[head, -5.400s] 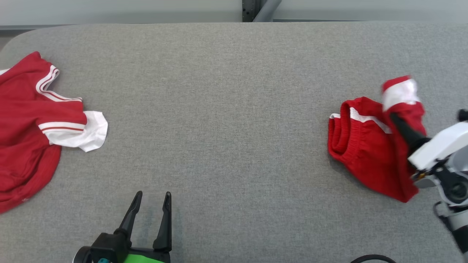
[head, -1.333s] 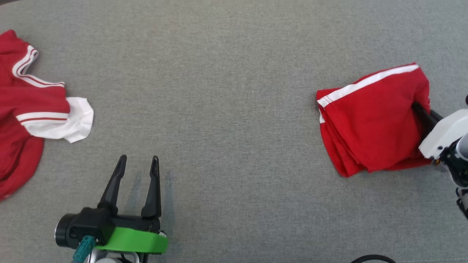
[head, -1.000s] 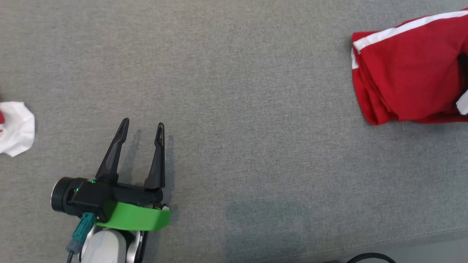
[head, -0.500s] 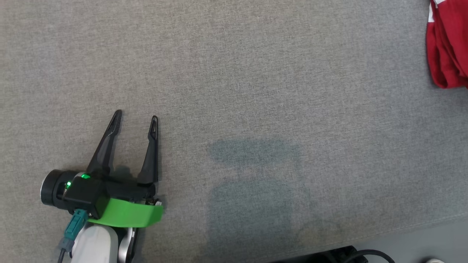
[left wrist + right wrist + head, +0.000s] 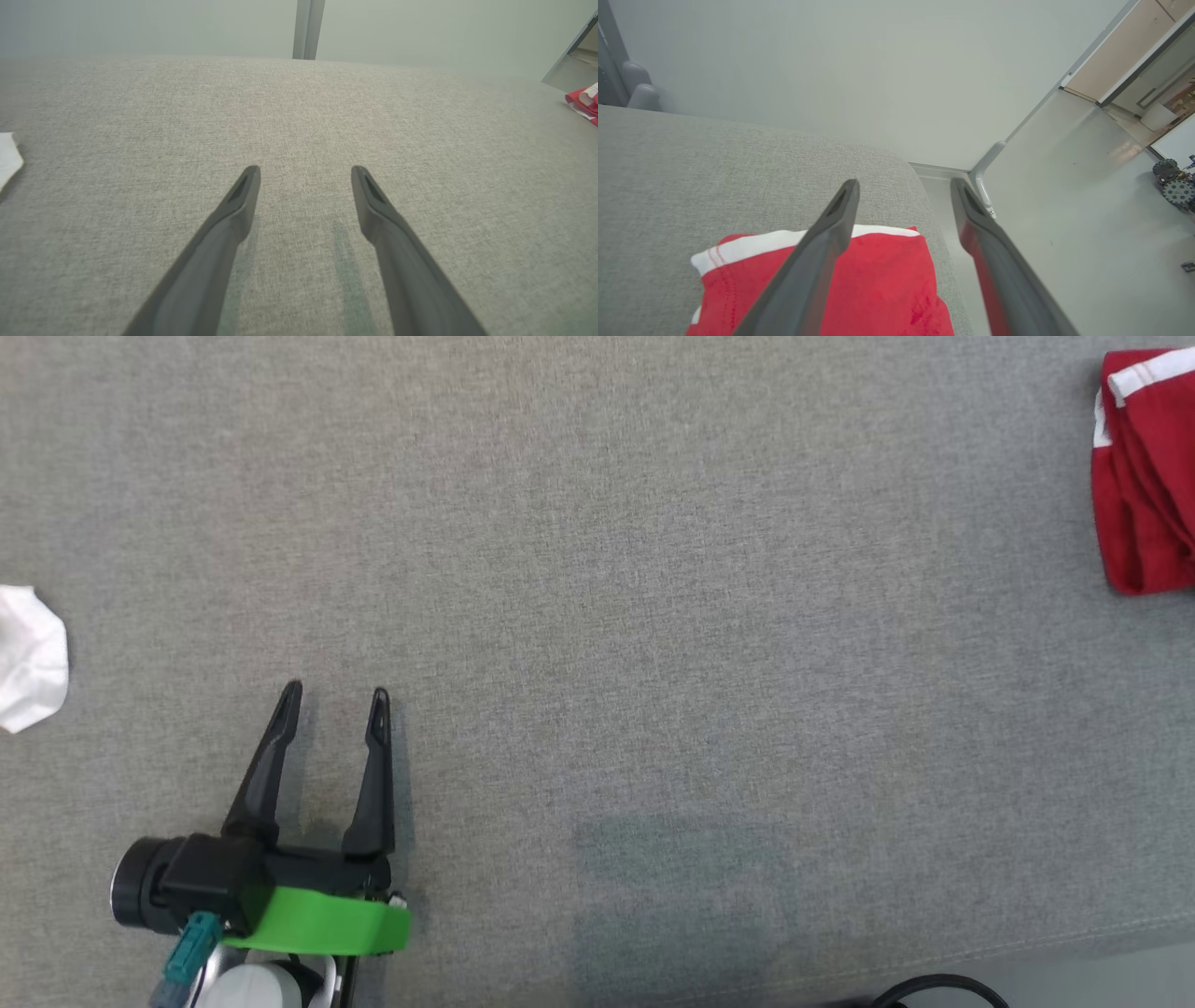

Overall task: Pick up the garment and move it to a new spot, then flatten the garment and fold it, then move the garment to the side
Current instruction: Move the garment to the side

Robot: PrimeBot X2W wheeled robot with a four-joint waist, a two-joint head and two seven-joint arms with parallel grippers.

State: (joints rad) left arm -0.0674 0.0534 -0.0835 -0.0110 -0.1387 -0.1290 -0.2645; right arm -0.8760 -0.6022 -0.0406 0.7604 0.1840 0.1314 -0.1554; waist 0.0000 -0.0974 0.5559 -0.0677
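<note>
Folded red garment (image 5: 887, 280), white stripe, at rounded right corner of table (image 5: 653, 616); mid-table wide open; left gripper (image 5: 334, 691), right gripper (image 5: 904, 183) spread, empty

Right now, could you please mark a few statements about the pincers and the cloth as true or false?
1. The left pincer is open and empty. True.
2. The right pincer clamps the red garment. False: its fingers stand apart, and the garment lies loose on the table.
3. The red garment lies mid-table. False: it lies beside the table's edge.
4. White fabric shows at the head view's left edge. True.
</note>
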